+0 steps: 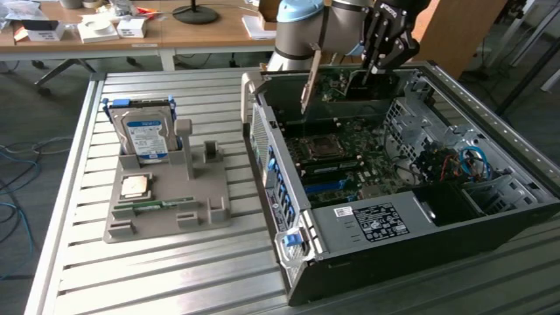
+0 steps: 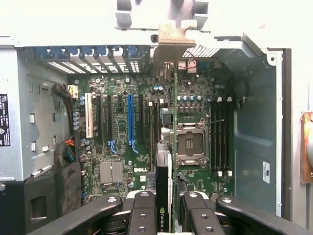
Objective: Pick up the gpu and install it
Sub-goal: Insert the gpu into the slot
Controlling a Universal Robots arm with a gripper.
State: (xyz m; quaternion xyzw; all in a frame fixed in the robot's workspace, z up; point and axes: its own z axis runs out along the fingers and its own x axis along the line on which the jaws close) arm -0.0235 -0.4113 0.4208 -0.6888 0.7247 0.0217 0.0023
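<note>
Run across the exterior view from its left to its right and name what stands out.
hard drive → gpu, held over the open case → blue cables

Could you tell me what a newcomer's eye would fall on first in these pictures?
The open computer case lying on the slatted metal table, its green motherboard bared, draws the eye first. Above its far end the gripper holds the gpu edge-on over the board's slots. At the exterior view's left, a blue-labelled hard drive stands upright in a gray holder.
</note>
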